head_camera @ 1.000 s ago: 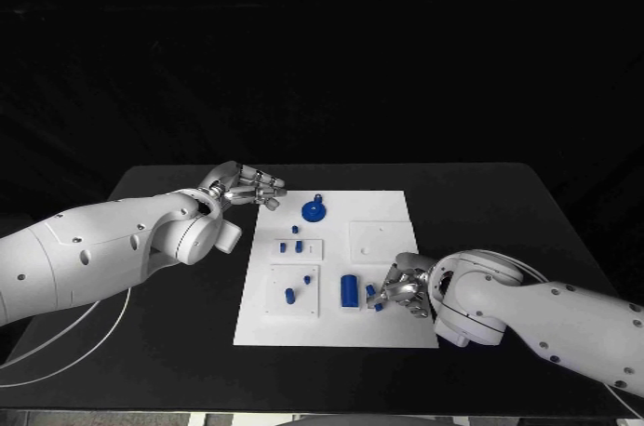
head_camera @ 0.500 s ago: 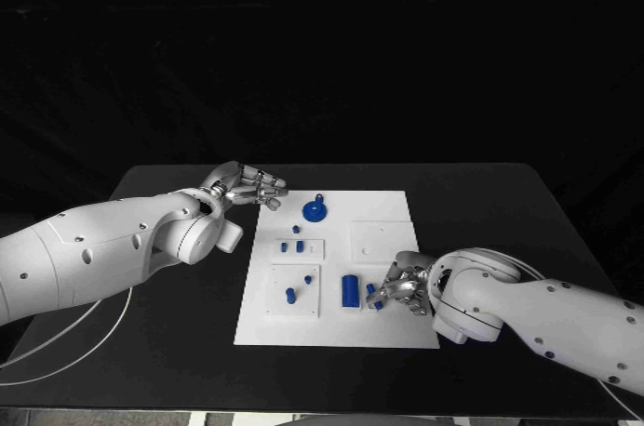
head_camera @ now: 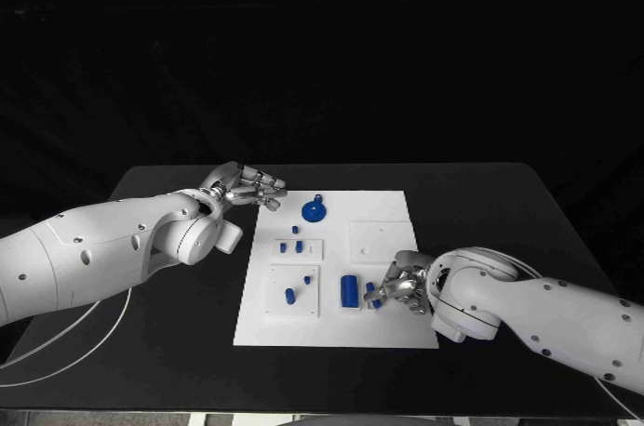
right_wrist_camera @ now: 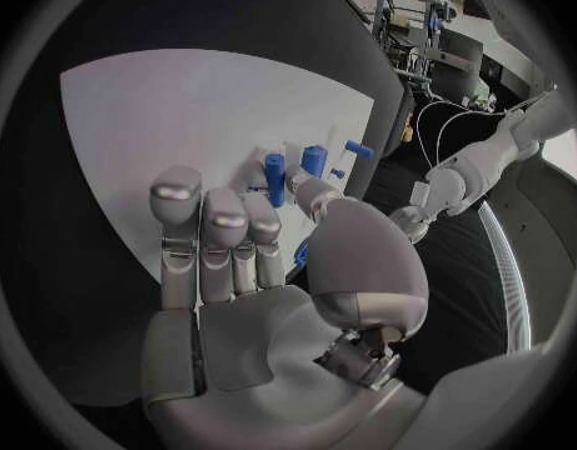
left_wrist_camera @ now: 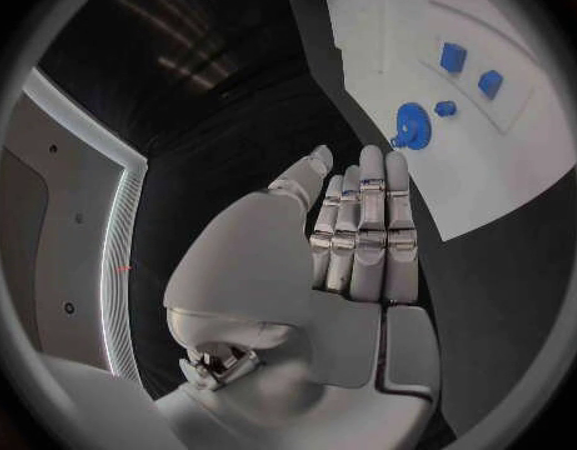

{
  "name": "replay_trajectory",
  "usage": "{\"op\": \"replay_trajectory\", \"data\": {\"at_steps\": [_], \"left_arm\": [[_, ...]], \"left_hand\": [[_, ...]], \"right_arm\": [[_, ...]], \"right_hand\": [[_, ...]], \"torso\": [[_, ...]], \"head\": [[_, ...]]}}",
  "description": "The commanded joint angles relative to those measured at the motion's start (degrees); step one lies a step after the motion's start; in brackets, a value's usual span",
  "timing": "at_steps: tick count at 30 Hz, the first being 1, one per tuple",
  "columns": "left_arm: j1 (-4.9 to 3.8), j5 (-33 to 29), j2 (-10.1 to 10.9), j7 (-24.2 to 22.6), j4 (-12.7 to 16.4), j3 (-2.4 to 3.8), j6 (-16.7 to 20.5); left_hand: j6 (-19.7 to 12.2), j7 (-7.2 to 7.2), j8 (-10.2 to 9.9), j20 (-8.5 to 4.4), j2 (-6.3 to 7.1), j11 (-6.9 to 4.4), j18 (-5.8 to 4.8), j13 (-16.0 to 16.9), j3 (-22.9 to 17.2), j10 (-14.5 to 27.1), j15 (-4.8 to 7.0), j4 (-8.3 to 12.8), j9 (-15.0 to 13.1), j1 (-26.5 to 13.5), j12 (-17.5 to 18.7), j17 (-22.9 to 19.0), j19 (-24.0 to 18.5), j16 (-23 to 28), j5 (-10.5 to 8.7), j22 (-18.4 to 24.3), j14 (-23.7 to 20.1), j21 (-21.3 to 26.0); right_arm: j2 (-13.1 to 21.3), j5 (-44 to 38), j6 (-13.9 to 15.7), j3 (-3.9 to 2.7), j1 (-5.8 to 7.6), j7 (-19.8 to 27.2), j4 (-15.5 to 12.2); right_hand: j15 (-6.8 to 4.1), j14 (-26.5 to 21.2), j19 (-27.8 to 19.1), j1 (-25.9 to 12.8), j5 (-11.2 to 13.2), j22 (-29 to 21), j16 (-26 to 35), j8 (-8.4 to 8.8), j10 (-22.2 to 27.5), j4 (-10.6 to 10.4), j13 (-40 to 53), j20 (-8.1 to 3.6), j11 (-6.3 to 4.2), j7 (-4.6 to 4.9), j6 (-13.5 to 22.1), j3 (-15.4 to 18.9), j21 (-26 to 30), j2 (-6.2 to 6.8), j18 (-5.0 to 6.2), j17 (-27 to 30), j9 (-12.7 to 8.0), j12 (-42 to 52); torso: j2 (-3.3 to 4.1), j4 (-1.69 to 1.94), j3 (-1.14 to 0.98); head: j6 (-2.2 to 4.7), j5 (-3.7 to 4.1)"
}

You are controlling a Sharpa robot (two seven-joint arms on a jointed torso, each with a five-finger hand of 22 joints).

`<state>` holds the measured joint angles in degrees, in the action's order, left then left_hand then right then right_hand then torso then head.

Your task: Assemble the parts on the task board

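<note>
The white task board (head_camera: 382, 203) lies mid-table. My left hand (head_camera: 249, 185) hovers over the black table beside the board's far left corner, its fingers (left_wrist_camera: 363, 220) straight and together, holding nothing. A round blue part with a knob (head_camera: 315, 210) lies just right of it. My right hand (head_camera: 404, 285) sits low over the board's near right area, fingers (right_wrist_camera: 219, 235) curled, thumb reaching toward a tall blue cylinder (head_camera: 350, 290). A small blue piece (head_camera: 373, 293) lies between the cylinder and this hand, partly hidden by it.
Small blue pieces (head_camera: 291, 246) stand in a raised square on the board's left. Two more pieces (head_camera: 298, 288) lie in the square nearer me. A bare raised square (head_camera: 380, 238) is at the right. A white cable (head_camera: 81, 338) runs across the table's left side.
My right hand has hardly moved. The left hand and the parts have not moved.
</note>
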<state>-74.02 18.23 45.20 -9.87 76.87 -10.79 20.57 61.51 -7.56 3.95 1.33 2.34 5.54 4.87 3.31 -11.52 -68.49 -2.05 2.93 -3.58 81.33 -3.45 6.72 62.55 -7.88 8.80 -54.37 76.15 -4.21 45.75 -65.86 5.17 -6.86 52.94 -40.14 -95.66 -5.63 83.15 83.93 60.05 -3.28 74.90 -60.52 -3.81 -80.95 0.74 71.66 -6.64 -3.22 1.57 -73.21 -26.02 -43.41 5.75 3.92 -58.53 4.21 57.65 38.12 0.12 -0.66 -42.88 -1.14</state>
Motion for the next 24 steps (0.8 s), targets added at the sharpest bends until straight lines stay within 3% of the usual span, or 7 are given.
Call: {"op": "replay_trajectory", "data": {"at_steps": [1, 8, 9, 13, 15, 18, 24], "left_arm": [[-0.03, -0.29, -0.14, -0.20, 0.08, 0.03, -0.73], [-0.03, -0.29, -0.17, -0.16, 0.06, 0.03, -0.79], [-0.03, -0.29, -0.17, -0.16, 0.06, 0.03, -0.79], [-0.03, -0.29, -0.17, -0.14, 0.05, 0.03, -0.81], [-0.03, -0.29, -0.15, -0.14, 0.05, 0.03, -0.80], [-0.03, -0.29, -0.12, -0.14, 0.05, 0.02, -0.78], [-0.03, -0.29, -0.08, -0.13, 0.06, 0.02, -0.76]], "left_hand": [[-0.32, -0.06, -0.26, 0.12, -0.06, 0.01, -0.67, -0.01, -0.05, 0.37, -0.53, -0.26, -0.09, -0.62, -0.04, 0.09, 0.36, -0.24, 0.15, 0.05, 0.06, 0.29], [-0.40, -0.09, -0.28, 0.12, 0.03, 0.04, -0.69, 0.00, -0.10, 0.42, -0.56, -0.63, -0.09, -0.52, -0.05, 0.11, 0.46, -0.24, 0.12, 0.71, 0.03, 0.26], [-0.40, -0.09, -0.28, 0.12, 0.03, 0.04, -0.69, 0.00, -0.10, 0.42, -0.56, -0.63, -0.09, -0.52, -0.05, 0.11, 0.46, -0.24, 0.12, 0.71, 0.03, 0.26], [-0.40, -0.09, -0.28, 0.12, 0.03, 0.04, -0.69, 0.00, -0.10, 0.42, -0.56, -0.63, -0.09, -0.52, -0.05, 0.11, 0.46, -0.24, 0.12, 0.71, 0.03, 0.26], [-0.40, -0.09, -0.28, 0.12, 0.03, 0.04, -0.69, 0.00, -0.10, 0.42, -0.56, -0.63, -0.09, -0.52, -0.05, 0.11, 0.46, -0.24, 0.12, 0.71, 0.03, 0.26], [-0.40, -0.09, -0.28, 0.12, 0.03, 0.04, -0.69, 0.00, -0.10, 0.42, -0.56, -0.63, -0.09, -0.52, -0.05, 0.11, 0.46, -0.24, 0.12, 0.71, 0.03, 0.26], [-0.40, -0.09, -0.28, 0.12, 0.03, 0.04, -0.69, 0.00, -0.10, 0.42, -0.56, -0.63, -0.09, -0.52, -0.05, 0.11, 0.46, -0.24, 0.12, 0.71, 0.03, 0.26]], "right_arm": [[-0.43, 0.45, -0.90, 0.25, -0.30, -0.25, -0.02], [-0.46, 0.78, -0.98, 0.28, -0.30, 0.12, -0.02], [-0.46, 0.81, -0.93, 0.28, -0.30, 0.19, -0.02], [-0.39, 0.90, -0.81, 0.29, -0.30, 0.48, -0.07], [-0.34, 0.93, -0.82, 0.29, -0.30, 0.62, -0.09], [-0.23, 1.03, -0.91, 0.30, -0.30, 0.86, -0.15], [-0.08, 1.30, -0.81, 0.30, -0.31, 1.20, -0.23]], "right_hand": [[-0.24, -0.09, 3.25, -0.13, 0.28, 4.29, 0.31, 0.16, 0.20, -0.92, -0.09, -0.52, 0.03, -0.13, 0.00, 0.14, 0.16, 0.86, -0.97, 0.05, -0.26, -0.25], [-0.30, -0.10, 3.26, -0.39, 0.47, 4.28, 0.35, 0.15, 0.15, -3.65, -0.08, -0.64, 0.04, -0.06, -0.13, 0.95, 0.18, 2.70, -1.02, -0.04, -0.28, -0.36], [-0.38, -0.17, 3.37, 0.81, 0.41, 4.27, 0.48, 0.16, 0.05, -5.70, -0.02, -0.80, -0.01, -0.28, -0.21, 1.21, 0.19, 3.39, -1.04, -0.13, -0.31, -0.44], [-0.35, -0.10, 3.27, 0.06, 0.52, 4.28, 0.47, 0.13, 0.10, -6.43, -0.04, -0.75, 0.06, 0.02, -0.23, 2.23, 0.19, 4.18, -1.09, -0.19, -0.29, -0.58], [-0.37, -0.05, 3.22, 1.01, 0.46, 4.21, 0.47, 0.23, 0.04, -7.36, 0.02, -0.76, -0.04, -0.09, -0.16, 4.40, 0.39, 3.92, -1.09, -0.33, -0.32, -0.65], [-0.35, -0.05, 3.28, 1.17, 0.51, 4.28, 0.54, 0.15, 0.03, -8.06, 0.08, -0.76, 0.06, 0.05, -0.21, 4.32, 0.19, 4.60, -1.10, -0.42, -0.30, -0.73], [-0.35, -0.03, 3.27, 1.31, 0.51, 4.30, 0.60, 0.15, 0.03, -8.44, 0.13, -0.76, 0.07, 0.08, -0.22, 4.60, 0.18, 4.66, -1.10, -0.49, -0.30, -0.81]], "torso": [[-0.02, 0.01, 0.01], [0.01, 0.04, 0.03], [0.00, 0.03, 0.03], [-0.03, 0.05, 0.03], [-0.02, 0.05, 0.02], [-0.02, 0.03, 0.01], [0.01, 0.03, 0.01]], "head": [[-0.05, 0.03], [-0.15, 0.03], [-0.15, 0.02], [-0.18, -0.04], [-0.22, -0.08], [-0.27, -0.11], [-0.29, -0.09]]}}
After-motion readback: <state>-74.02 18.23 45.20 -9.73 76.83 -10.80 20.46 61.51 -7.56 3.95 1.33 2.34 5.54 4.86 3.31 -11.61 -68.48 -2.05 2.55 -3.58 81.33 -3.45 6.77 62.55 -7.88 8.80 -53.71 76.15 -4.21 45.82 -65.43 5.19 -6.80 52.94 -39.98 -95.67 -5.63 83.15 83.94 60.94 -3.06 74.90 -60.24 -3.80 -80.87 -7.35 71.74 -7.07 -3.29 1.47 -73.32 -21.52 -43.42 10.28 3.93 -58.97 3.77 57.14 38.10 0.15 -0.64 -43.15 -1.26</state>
